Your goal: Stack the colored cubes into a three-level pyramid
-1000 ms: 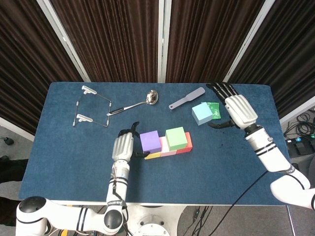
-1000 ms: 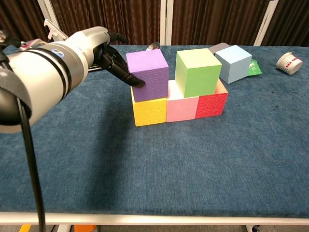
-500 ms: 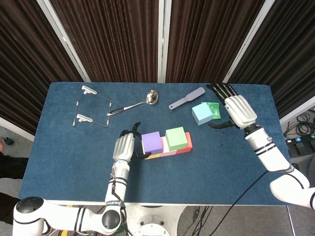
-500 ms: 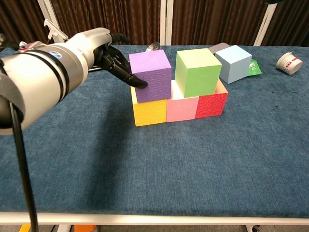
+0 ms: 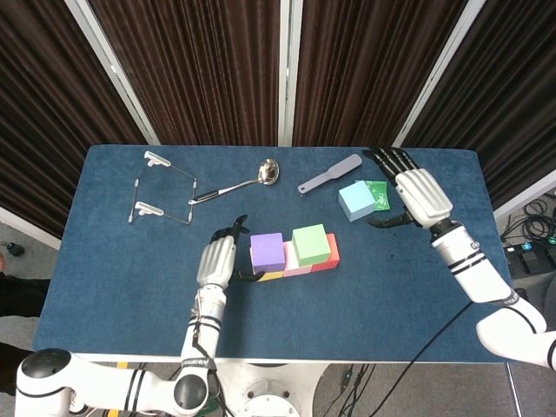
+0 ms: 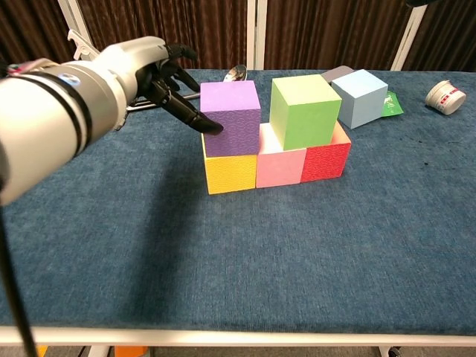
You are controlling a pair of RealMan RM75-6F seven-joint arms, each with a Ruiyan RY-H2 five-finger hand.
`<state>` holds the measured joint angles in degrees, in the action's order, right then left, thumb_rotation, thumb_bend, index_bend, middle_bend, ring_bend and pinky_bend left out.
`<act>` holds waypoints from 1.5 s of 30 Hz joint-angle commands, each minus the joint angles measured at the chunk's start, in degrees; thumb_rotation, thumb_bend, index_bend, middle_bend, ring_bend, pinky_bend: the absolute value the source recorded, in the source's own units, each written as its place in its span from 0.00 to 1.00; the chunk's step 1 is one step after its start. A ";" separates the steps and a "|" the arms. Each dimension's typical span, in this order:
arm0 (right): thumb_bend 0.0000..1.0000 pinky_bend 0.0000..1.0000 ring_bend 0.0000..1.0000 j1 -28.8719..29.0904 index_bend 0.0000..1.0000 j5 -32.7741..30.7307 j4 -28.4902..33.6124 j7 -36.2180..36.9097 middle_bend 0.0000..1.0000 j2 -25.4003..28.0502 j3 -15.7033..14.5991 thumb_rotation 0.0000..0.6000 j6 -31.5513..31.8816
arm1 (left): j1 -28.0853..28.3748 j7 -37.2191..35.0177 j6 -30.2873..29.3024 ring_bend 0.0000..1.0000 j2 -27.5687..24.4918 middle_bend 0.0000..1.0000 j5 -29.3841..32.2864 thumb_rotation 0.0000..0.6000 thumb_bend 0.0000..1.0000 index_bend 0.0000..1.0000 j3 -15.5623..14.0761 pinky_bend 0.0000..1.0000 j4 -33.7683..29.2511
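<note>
Base row: yellow cube, pink cube, red cube touching in a line.
Second level: purple cube and green cube sit on top.
Blue cube: apart, on the table.
Your left hand: fingers spread, one fingertip touches purple's side.
Your right hand: fingers apart, high above the table, away from blue, holding nothing.

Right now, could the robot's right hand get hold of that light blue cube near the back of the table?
No, not from where it is now. The right hand is high above the table, away from the light blue cube, fingers spread and holding nothing. Nothing lies between them; only a green packet is tucked by the cube.
</note>
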<state>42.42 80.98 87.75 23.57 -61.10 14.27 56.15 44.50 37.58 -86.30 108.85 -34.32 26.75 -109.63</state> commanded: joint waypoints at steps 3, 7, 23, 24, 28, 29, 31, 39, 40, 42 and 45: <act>0.00 0.00 0.00 0.84 0.00 -0.55 2.35 -1.33 0.00 0.65 0.49 1.00 -1.15 | -3.95 -0.28 -1.06 0.07 -6.72 0.16 -2.37 1.00 0.09 0.05 -3.32 0.07 -8.32; 0.00 0.00 0.00 2.08 0.00 -2.04 5.21 -3.75 0.00 0.63 0.73 1.00 -3.40 | -7.64 -2.20 0.23 0.06 -13.96 0.15 -4.58 1.00 0.09 0.05 -6.37 0.07 -13.05; 0.00 0.00 0.00 15.03 0.00 -20.39 14.20 -18.79 0.07 -2.46 1.30 1.00 -21.71 | -18.89 -25.56 14.68 0.04 -35.34 0.14 -16.02 1.00 0.09 0.06 -14.36 0.07 -4.21; 0.00 0.00 0.00 15.98 0.00 -21.59 14.32 -19.58 0.08 -2.70 1.24 1.00 -22.44 | -19.30 -26.99 15.15 0.04 -35.59 0.14 -16.79 1.00 0.09 0.06 -14.57 0.07 -3.18; 0.00 0.00 0.00 20.15 0.00 -26.55 14.51 -24.28 0.09 -4.37 -0.04 1.00 -23.99 | -21.18 -32.93 15.62 0.04 -35.45 0.14 -20.27 1.00 0.09 0.06 -15.17 0.07 1.13; 0.00 0.00 0.00 20.98 0.00 -27.56 14.47 -25.34 0.09 -4.84 -0.43 1.00 -24.00 | -21.51 -33.98 15.62 0.04 -35.32 0.15 -20.86 1.00 0.09 0.06 -15.25 0.07 1.88; 0.00 0.00 0.00 22.76 0.00 -29.71 14.19 -28.09 0.10 -6.14 -1.51 1.00 -23.30 | -22.02 -35.84 15.91 0.04 -35.19 0.15 -21.82 1.00 0.09 0.06 -15.38 0.07 3.37; 0.00 0.00 0.00 27.83 0.00 -37.93 11.36 -37.07 0.13 -12.67 -5.52 1.00 -18.94 | -23.50 -39.92 16.47 0.04 -35.05 0.15 -25.01 1.00 0.09 0.06 -16.17 0.07 6.34; 0.00 0.00 0.00 28.33 0.00 -38.58 10.98 -38.10 0.14 -13.47 -5.89 1.00 -18.24 | -23.71 -40.32 16.39 0.04 -34.90 0.15 -25.45 1.00 0.09 0.06 -16.28 0.07 6.80; 0.01 0.00 0.00 28.88 0.00 -39.42 10.56 -39.29 0.16 -14.42 -6.23 1.00 -17.24 | -23.93 -40.73 16.37 0.04 -34.65 0.15 -25.97 1.00 0.09 0.06 -16.41 0.07 7.48; 0.02 0.00 0.00 29.28 0.00 -40.18 10.10 -40.47 0.18 -15.47 -6.41 1.00 -15.74 | -24.15 -41.35 16.65 0.04 -34.36 0.15 -26.27 1.00 0.09 0.06 -16.44 0.07 8.29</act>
<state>71.39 41.12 98.18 -16.46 -76.13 8.09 39.94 20.43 -3.68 -69.73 74.40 -60.51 10.33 -101.44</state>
